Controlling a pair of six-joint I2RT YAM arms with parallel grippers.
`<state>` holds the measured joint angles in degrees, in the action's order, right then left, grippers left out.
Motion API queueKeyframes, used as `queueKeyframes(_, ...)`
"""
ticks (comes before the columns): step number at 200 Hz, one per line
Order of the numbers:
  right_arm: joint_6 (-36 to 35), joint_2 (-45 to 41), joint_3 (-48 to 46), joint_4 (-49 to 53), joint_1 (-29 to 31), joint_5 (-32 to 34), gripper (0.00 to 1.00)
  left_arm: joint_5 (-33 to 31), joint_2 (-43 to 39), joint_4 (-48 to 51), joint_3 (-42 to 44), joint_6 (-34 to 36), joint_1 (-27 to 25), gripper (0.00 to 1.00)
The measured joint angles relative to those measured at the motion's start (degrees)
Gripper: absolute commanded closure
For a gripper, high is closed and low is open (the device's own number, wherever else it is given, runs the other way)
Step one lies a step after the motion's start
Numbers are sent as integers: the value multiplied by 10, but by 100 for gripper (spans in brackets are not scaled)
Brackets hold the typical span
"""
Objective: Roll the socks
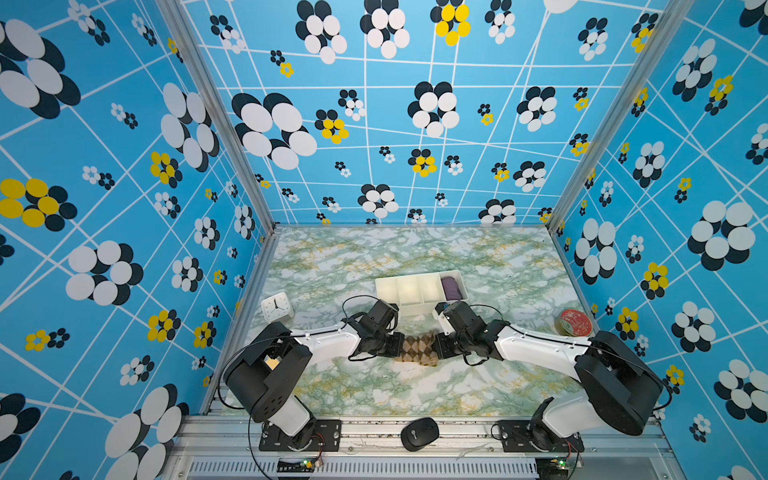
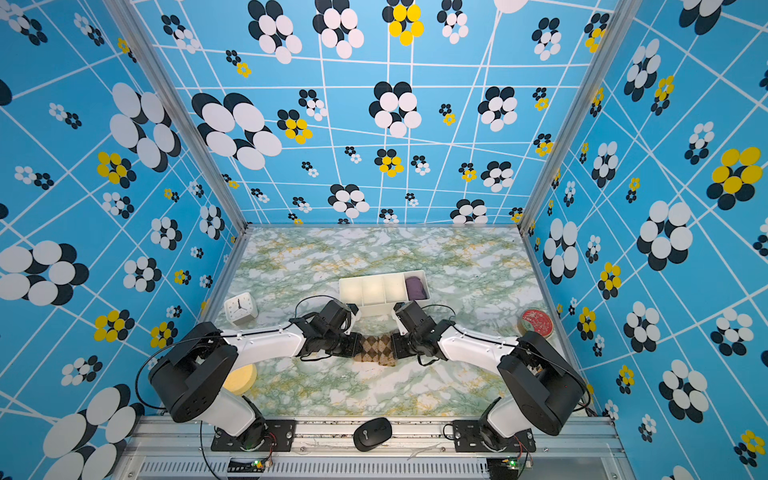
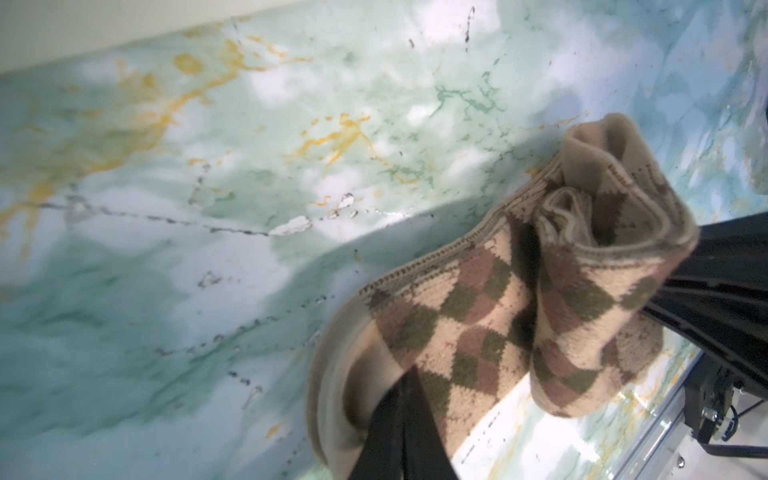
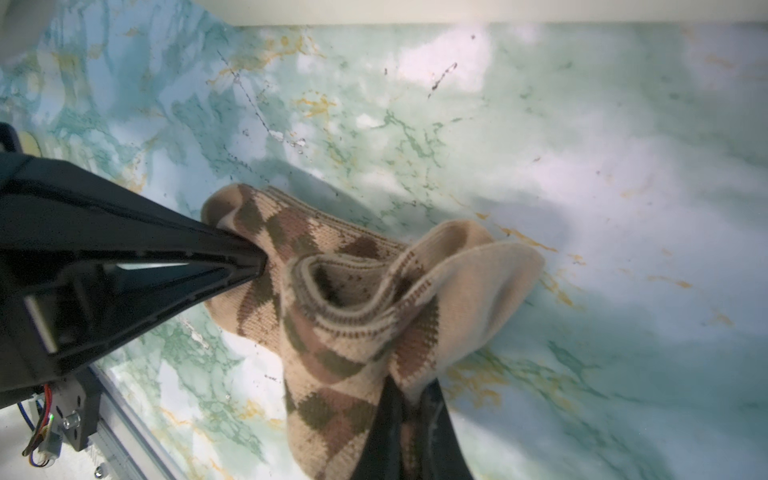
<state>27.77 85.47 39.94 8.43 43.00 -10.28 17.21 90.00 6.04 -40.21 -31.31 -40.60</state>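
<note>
Your right hand (image 1: pixel 436 347) is clenched on an end of the socks (image 1: pixel 417 350); your left hand is shut, its tips against the other end. The socks sit bunched between them at the middle of the tabletop (image 1: pixel 374 257), just in front of the tray (image 1: pixel 388 293). You cannot tell whether the bundle touches the surface. In the left wrist view the closed fingertips (image 3: pixel 386 428) rest against the argyle knit, cuffs curled inward. A purple bundle (image 1: pixel 452 287) fills the tray's rightmost compartment. The clock (image 1: pixel 277 306) and red tin (image 1: pixel 575 323) stand well apart.
</note>
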Motion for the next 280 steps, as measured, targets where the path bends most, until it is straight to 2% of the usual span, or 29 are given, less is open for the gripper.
queueKeyframes(26, 0, 0, 0, 1, 0, 0, 100, 3, -19, 22, -5, -6, -1, 83)
queueKeyframes(65, 0, 0, 0, 2, 0, 0, 100, 3, -62, 38, -47, -11, -20, 84)
queueKeyframes(98, 0, 0, 0, 2, 0, 0, 100, 11, -67, 9, -80, -22, -54, 85)
queueKeyframes(153, 0, 0, 0, 2, 0, 0, 100, 30, 7, -42, -99, -48, -100, 86)
queueKeyframes(280, 1, -1, -1, 1, 0, 3, 100, -36, 76, -49, -94, -51, -101, 88)
